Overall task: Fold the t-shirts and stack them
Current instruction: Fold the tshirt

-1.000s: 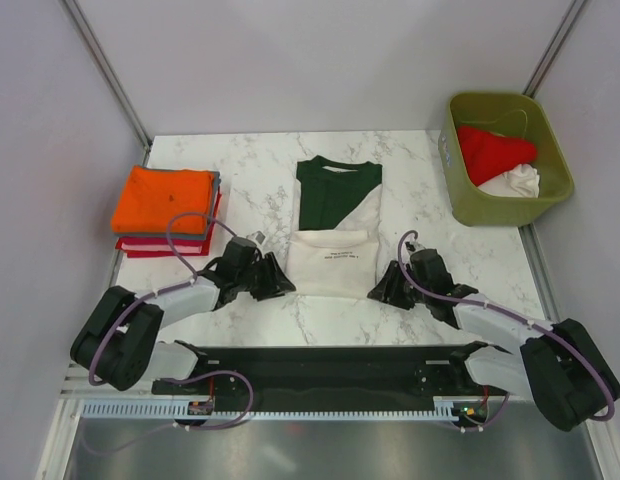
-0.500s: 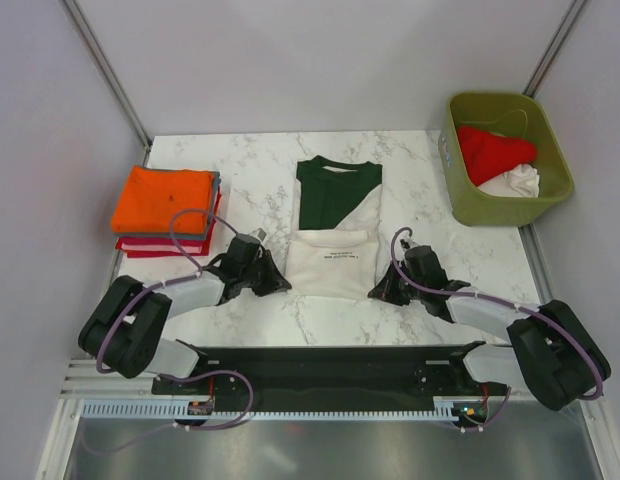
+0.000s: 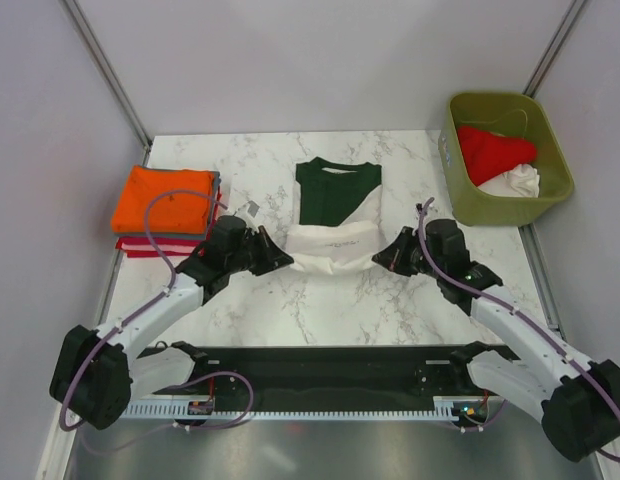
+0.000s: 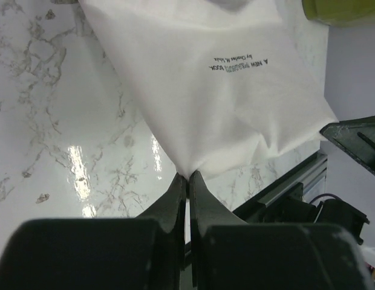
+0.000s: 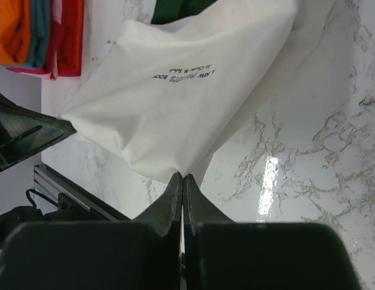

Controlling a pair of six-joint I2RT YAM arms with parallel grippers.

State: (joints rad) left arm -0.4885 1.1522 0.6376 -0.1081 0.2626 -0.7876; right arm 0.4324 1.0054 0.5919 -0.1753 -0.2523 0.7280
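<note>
Near hem corners of cream shirt [image 3: 337, 243] pinched tight by left gripper [image 3: 279, 258] and right gripper [image 3: 383, 260]. Lift evenly, carry far toward collar, keep hem taut, edges aligned.

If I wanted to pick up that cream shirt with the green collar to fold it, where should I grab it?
Likely by its two near corners, coming in low from either side. The cream t-shirt lies with its collar on the far side, so those thin corners are the easiest edges to pinch. The left pincer and right pincer are each shut on one.
</note>
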